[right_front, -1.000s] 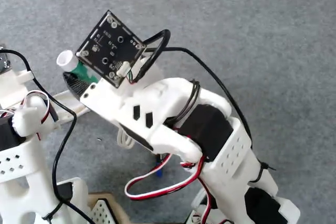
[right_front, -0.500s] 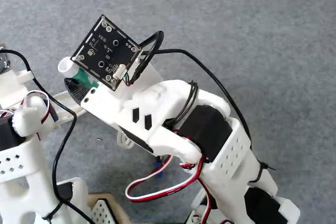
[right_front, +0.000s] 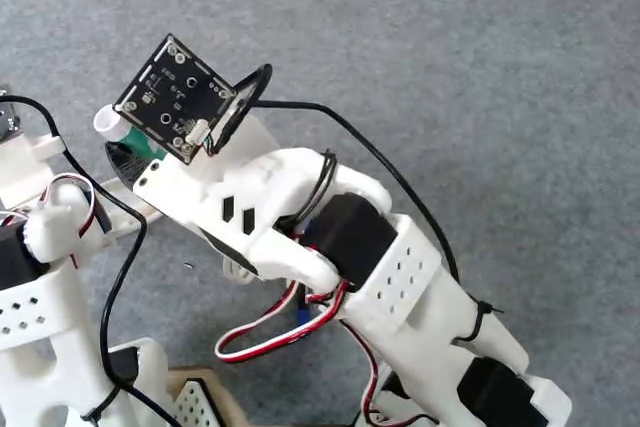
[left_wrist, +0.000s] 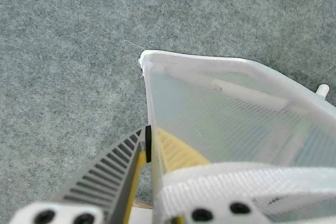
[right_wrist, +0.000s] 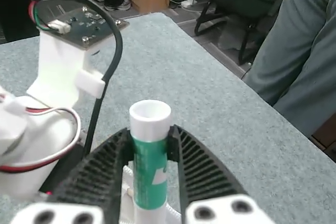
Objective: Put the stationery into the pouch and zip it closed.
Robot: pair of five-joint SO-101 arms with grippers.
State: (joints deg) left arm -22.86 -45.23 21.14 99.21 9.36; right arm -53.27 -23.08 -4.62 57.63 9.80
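Observation:
A glue stick [right_wrist: 149, 161] with a green body and white cap stands upright between the black ribbed fingers of my right gripper [right_wrist: 150, 141], which is shut on it. In the high view that glue stick [right_front: 112, 124] pokes out at the left, from under the right arm's camera board, over the left arm [right_front: 50, 237]. My left gripper [left_wrist: 152, 145] is shut on the edge of a translucent white pouch [left_wrist: 226, 108]. One grey finger [left_wrist: 118, 163] is outside the pouch wall. Pale stick shapes show through the pouch. The right arm covers the pouch in the high view.
Grey carpet-like cloth [right_front: 480, 87] covers the table, with open room to the right and far side. A small blue object [right_front: 303, 316] shows under the right arm, mostly hidden. The left arm's camera mount [right_wrist: 65, 61] stands close beside the glue stick.
The right arm has carried the glue stick to the left across the table. The left arm has stayed put.

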